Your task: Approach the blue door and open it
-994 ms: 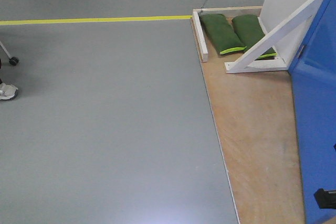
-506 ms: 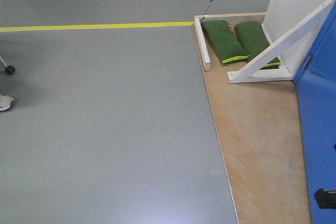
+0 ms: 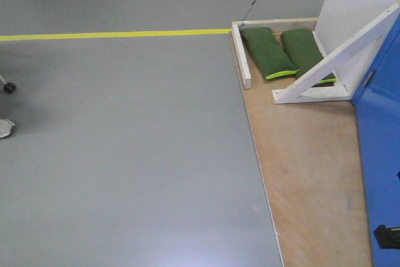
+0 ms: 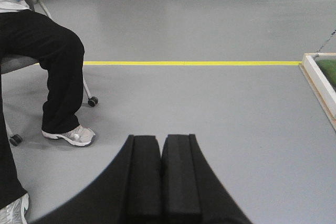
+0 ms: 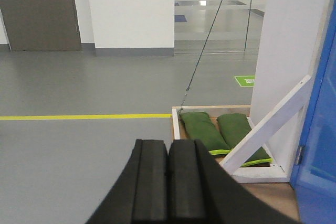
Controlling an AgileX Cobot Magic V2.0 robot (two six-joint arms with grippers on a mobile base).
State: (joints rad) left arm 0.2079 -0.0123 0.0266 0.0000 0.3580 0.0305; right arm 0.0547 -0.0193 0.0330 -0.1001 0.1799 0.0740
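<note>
**Blue door at your far right, both grippers closed**

In the front-facing view, the blue door [image 3: 380,154] runs down the right edge of the frame. You only get a strip of its glossy panel. It stands on the far side of a wooden platform [image 3: 306,167] that lies on the grey floor [image 3: 125,154].

A white diagonal brace [image 3: 337,54] leans against a white upright panel [image 3: 356,4] just beside the door's top corner. Two green sandbags [image 3: 269,51] lie side by side on the platform, and the brace crosses over the right one. A yellow floor line [image 3: 112,33] runs from the left edge to the platform's corner.

Your left gripper [image 4: 161,150] has its pads pressed flat together and points out over open floor. A seated person [image 4: 52,66] in black trousers and a grey sneaker [image 4: 71,136] is off to its left. Your right gripper [image 5: 168,153] is likewise closed pad to pad. It faces the sandbags and brace, with the door at the right of its view.
</note>
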